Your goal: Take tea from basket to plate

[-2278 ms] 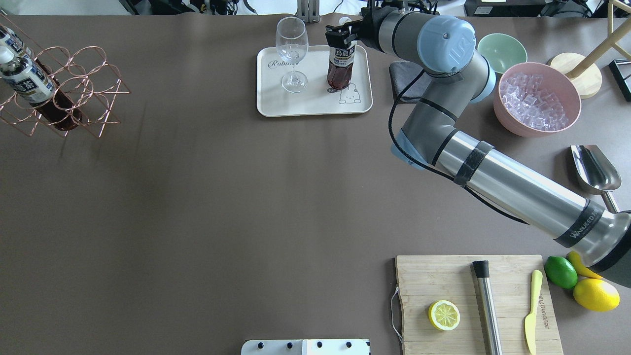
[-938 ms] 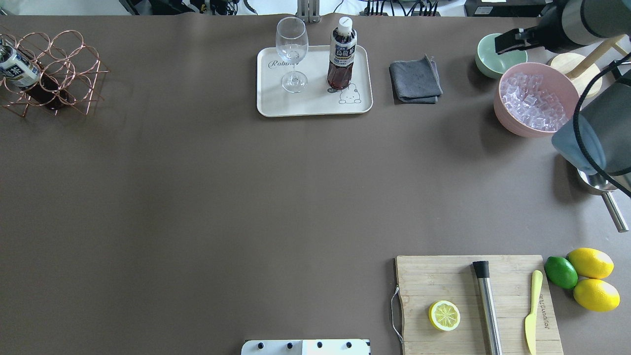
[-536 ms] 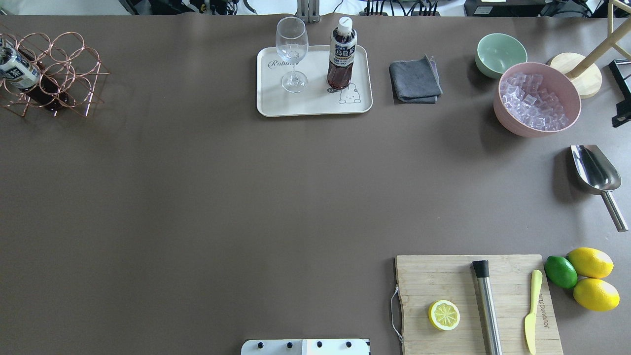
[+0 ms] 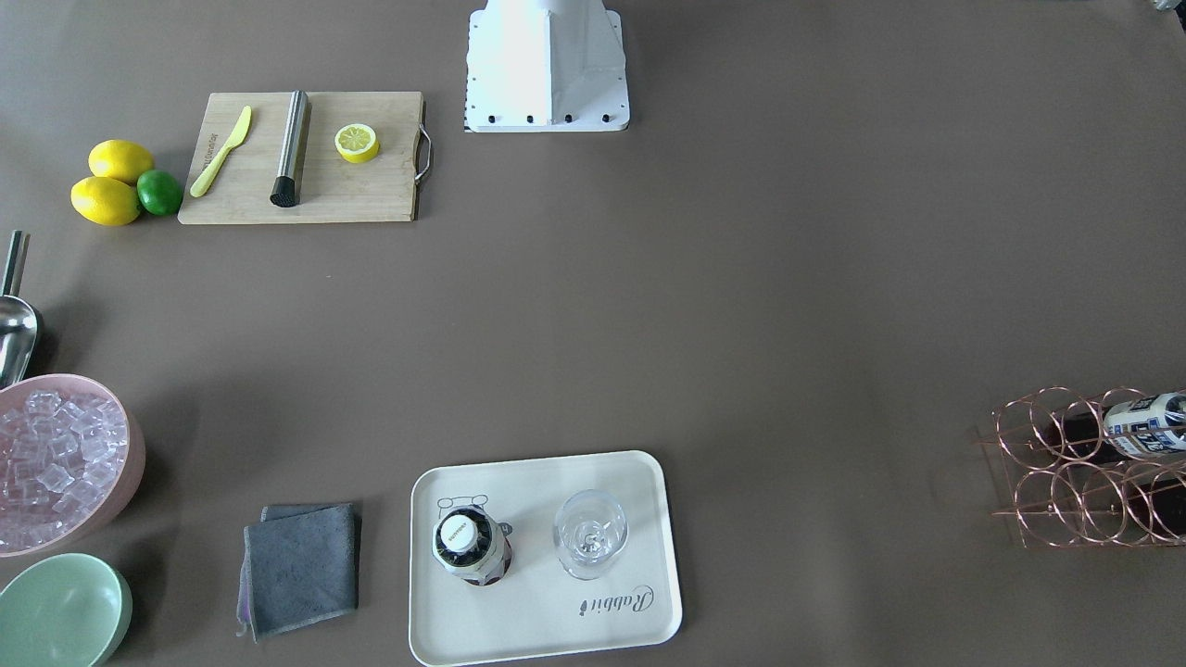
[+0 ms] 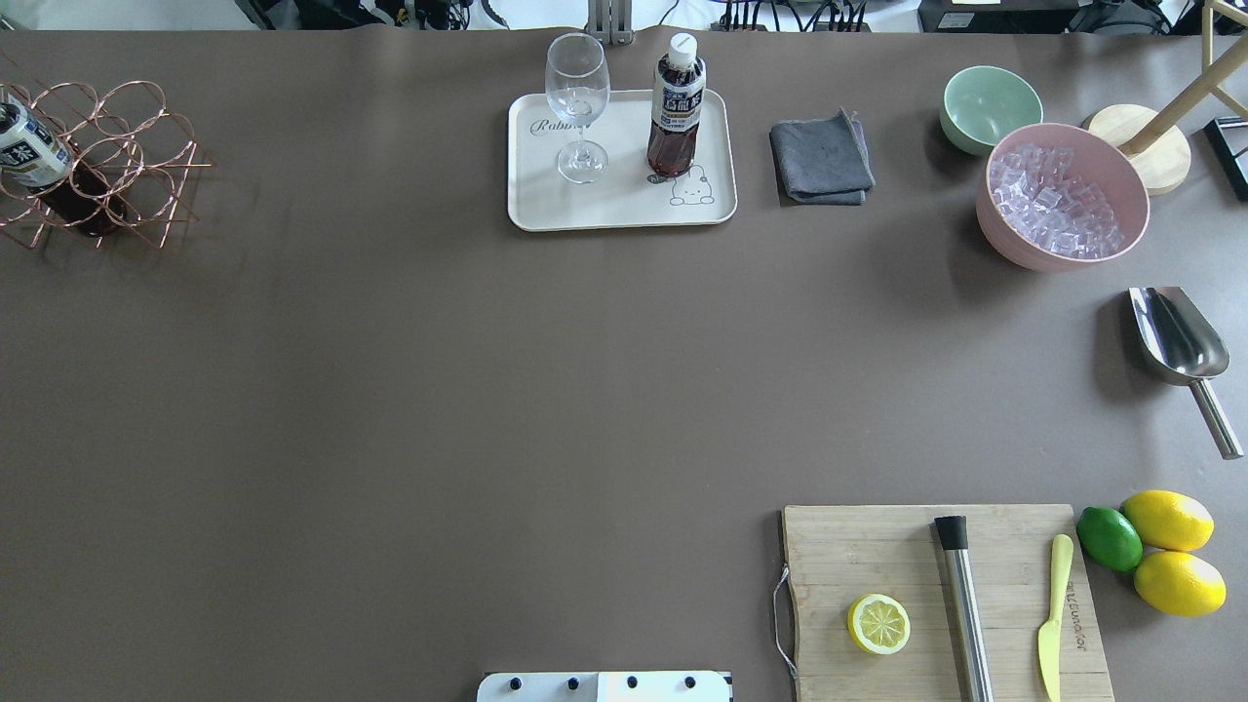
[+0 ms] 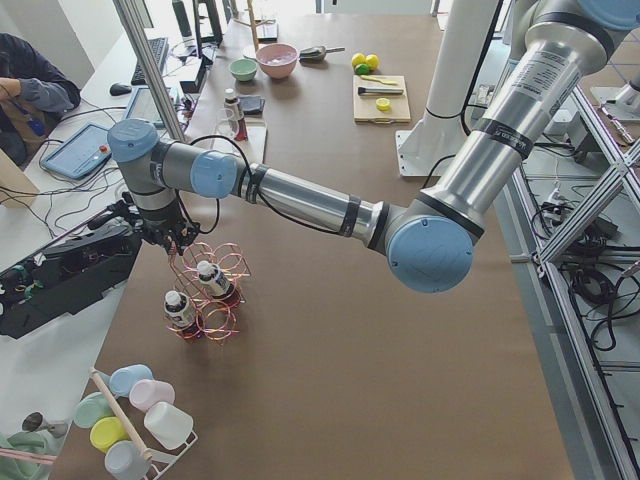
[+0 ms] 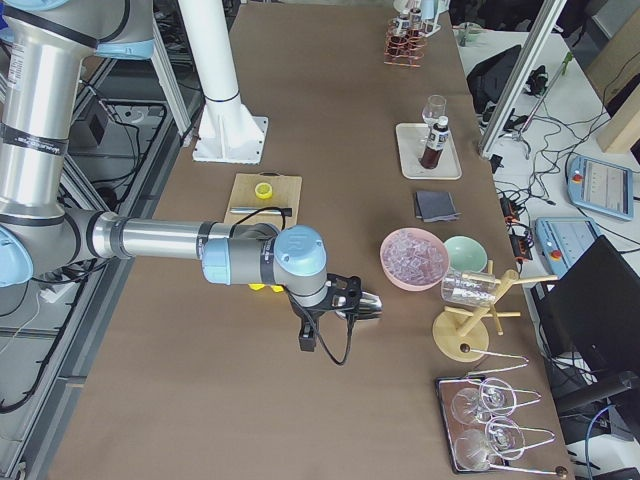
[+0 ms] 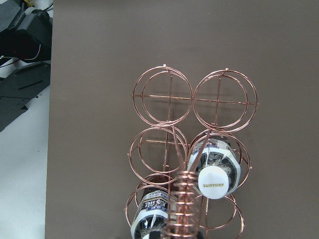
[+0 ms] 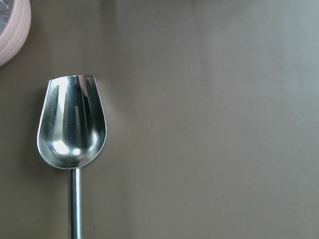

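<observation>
Standing upright on the cream rectangular tray (image 5: pixel 624 210), the small plastic bottle of dark brown tea (image 5: pixel 676 117) with its white cap looked delivered. It sat just beside the clear stemmed glass (image 5: pixel 577 97), apart from it, probably so the two were ready for pouring. Bottle and tray lay well apart from both sets of jaws, with no finger near them.

The left gripper (image 6: pixel 172 238) hung directly over the rose-gold wire carrier (image 8: pixel 169 97) of six ring cells. The carrier's tall coiled-wire handle (image 8: pixel 184 199) rose straight up toward the jaws. Two more white-capped bottles (image 8: pixel 215 174) leaned in the cells nearest below the jaws, and the cells farther out stood empty. The arm may have been there to steady the carrier by its handle. Only the left side camera showed those jaws, so I could not tell whether they were spread, pressed together or pinching the coil.

The right gripper (image 7: pixel 345 293) hovered off to the side of the polished steel scoop (image 9: pixel 72 124), which lay flat on the table. The pink bowl of ice (image 7: pixel 412 258) stood just beyond. Its wrist camera showed no fingers, so how far apart those jaws stood could not be told.
</observation>
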`<action>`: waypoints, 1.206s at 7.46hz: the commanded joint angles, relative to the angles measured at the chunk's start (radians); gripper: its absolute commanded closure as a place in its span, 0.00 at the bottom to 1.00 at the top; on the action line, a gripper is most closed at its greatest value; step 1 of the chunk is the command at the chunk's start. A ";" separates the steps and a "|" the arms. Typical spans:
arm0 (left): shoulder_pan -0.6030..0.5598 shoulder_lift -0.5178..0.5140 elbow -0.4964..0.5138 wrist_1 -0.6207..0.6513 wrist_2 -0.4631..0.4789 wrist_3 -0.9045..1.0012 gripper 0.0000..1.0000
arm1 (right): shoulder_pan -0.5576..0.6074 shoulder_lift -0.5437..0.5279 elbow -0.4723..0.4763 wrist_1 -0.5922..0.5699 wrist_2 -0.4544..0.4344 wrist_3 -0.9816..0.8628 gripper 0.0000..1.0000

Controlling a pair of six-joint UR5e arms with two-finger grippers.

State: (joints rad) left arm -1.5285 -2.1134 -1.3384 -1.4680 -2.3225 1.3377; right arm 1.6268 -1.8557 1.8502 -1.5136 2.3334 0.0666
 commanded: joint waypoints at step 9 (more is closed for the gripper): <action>-0.067 0.022 -0.001 0.003 -0.009 -0.178 0.01 | -0.050 0.039 -0.055 -0.008 -0.005 -0.057 0.00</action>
State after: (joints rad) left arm -1.5529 -2.1067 -1.3376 -1.4659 -2.3240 1.2927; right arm 1.5770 -1.8150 1.8015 -1.5245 2.3268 0.0099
